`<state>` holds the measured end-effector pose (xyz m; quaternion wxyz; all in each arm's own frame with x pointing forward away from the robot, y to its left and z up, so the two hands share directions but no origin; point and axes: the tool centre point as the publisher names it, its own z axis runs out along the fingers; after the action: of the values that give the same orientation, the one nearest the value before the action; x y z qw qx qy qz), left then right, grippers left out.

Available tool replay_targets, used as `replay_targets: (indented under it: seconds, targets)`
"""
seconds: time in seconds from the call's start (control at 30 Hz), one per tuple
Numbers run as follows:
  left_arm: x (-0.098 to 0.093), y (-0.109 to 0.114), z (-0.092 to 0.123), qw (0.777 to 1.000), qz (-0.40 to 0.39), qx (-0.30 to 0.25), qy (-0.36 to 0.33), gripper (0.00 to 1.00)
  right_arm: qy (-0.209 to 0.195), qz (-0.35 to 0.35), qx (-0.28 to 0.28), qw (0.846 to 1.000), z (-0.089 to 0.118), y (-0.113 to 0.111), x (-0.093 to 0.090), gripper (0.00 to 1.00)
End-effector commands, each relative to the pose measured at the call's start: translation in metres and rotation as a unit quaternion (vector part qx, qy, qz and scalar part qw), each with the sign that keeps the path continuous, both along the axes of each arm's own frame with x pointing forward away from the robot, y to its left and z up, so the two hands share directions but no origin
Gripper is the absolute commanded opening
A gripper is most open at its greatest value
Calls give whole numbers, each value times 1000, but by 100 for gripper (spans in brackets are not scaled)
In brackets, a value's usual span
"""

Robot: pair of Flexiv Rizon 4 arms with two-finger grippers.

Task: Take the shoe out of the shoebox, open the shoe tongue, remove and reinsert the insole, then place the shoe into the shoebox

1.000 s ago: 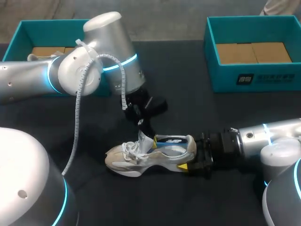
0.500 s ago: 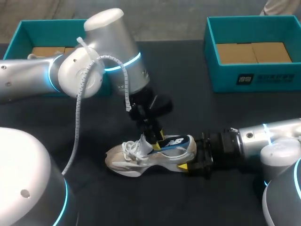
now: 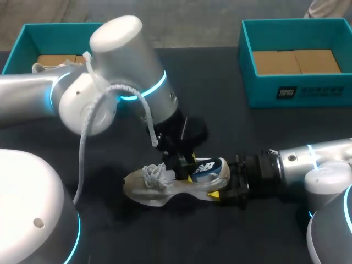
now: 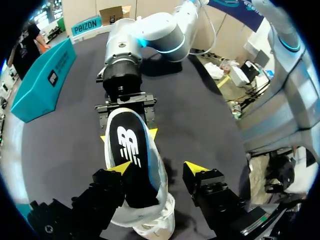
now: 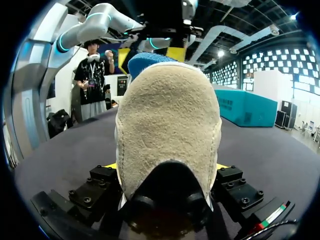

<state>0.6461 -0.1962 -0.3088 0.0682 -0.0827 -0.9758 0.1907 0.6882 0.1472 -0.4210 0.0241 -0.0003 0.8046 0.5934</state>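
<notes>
Shoe (image 3: 148,190) sits on the dark surface (image 3: 247,137), heel pinched from both sides between the right jaws. Above its opening the left jaws are spread. One finger (image 4: 117,170) is down inside the opening over the insole (image 4: 127,145). The other finger (image 4: 197,169) hangs outside the shoe's side, apart from it.

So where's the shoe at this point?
Head view: the shoe lies on the table, front middle, outside the left shoebox and right shoebox, its heel clamped in the right arm's jaws while the left arm's jaws hang open over its opening.
</notes>
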Motion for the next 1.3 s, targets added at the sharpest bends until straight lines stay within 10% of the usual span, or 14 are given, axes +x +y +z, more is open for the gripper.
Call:
replay_targets:
  seconds: [0.03, 0.5, 0.63, 0.7, 0.77, 0.87, 0.93, 1.3]
  targets:
    - [-8, -2, 1, 998, 29, -2, -56, 63, 0, 0, -2, 1000, -1, 1, 0, 0]
    - [-10, -13, 1, 995, 65, -14, -70, 49, 0, 0, -2, 1000, -1, 1, 0, 0]
    - [-10, -13, 1, 995, 65, -14, -70, 95, 0, 0, -2, 1000, -1, 1, 0, 0]
    - [-10, -13, 1, 995, 65, -14, -70, 98, 0, 0, -2, 1000, -1, 1, 0, 0]
    - [-10, -13, 1, 995, 65, -14, -70, 75, 0, 0, -2, 1000, -1, 1, 0, 0]
    - [-10, -13, 1, 995, 65, -14, -70, 77, 0, 0, -2, 1000, -1, 1, 0, 0]
    - [-10, -13, 1, 995, 65, -14, -70, 44, 0, 0, -2, 1000, -1, 1, 0, 0]
    - [-13, -14, -5, 992, 71, -24, -98, 48, 0, 0, -2, 1000, -1, 1, 0, 0]
